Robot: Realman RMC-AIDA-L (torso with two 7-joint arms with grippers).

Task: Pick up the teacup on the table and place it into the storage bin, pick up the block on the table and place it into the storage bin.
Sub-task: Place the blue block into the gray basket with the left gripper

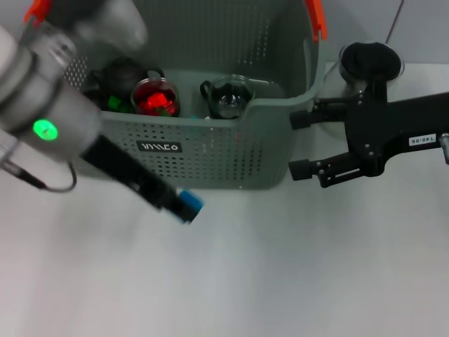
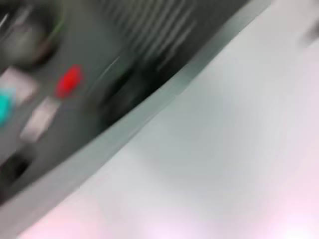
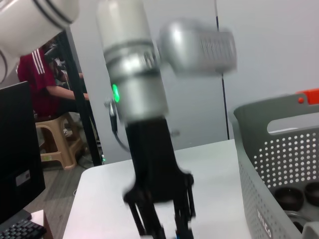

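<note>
Now the left gripper (image 1: 184, 205) pinches a blue block (image 1: 190, 203) just before the storage bin (image 1: 210, 151) — the right gripper (image 1: 300, 144), spread wide, sits beside it.

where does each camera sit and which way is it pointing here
Head view: on the robot's head, looking down at the storage bin and table; left tool grips a blue block, right tool waits beside the bin.
Left wrist view: close over the bin's rim; none of the arm shows.
Right wrist view: looks sideways across the table at the left arm.
All three show the bin.
</note>
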